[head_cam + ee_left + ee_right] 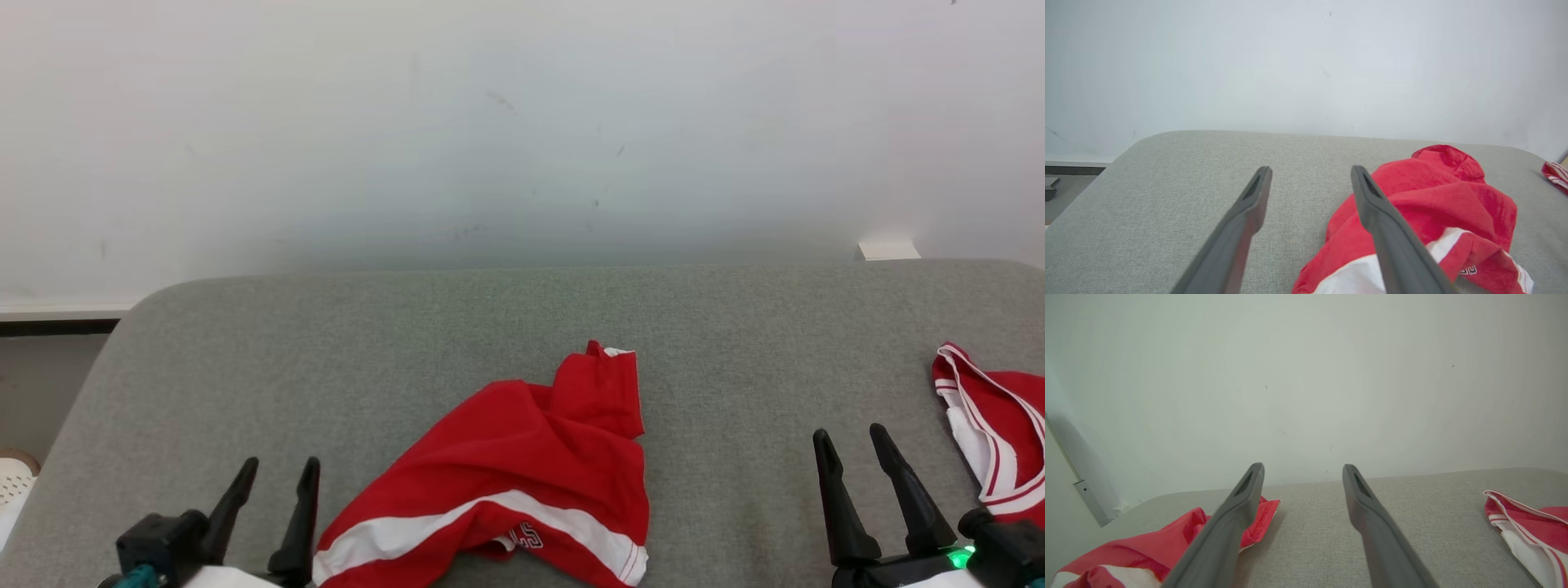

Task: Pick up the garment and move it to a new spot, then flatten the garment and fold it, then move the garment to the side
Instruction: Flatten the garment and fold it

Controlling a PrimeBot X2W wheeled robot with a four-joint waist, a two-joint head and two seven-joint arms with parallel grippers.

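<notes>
A crumpled red garment (522,469) with a white stripe lies bunched on the grey padded surface (457,327), near its front middle. It also shows at the right of the left wrist view as the garment (1453,204), and at the lower left of the right wrist view as the garment (1147,547). My left gripper (282,478) stands open just left of it, fingers apart with nothing between them (1310,175). Further right, my right gripper (849,445) is open and empty too (1302,473).
A second red and white garment (992,441) lies at the right edge of the surface, close to my right gripper, seen also as cloth (1527,526). A pale wall (522,122) rises behind the surface. The surface's rounded left corner (139,310) drops to the floor.
</notes>
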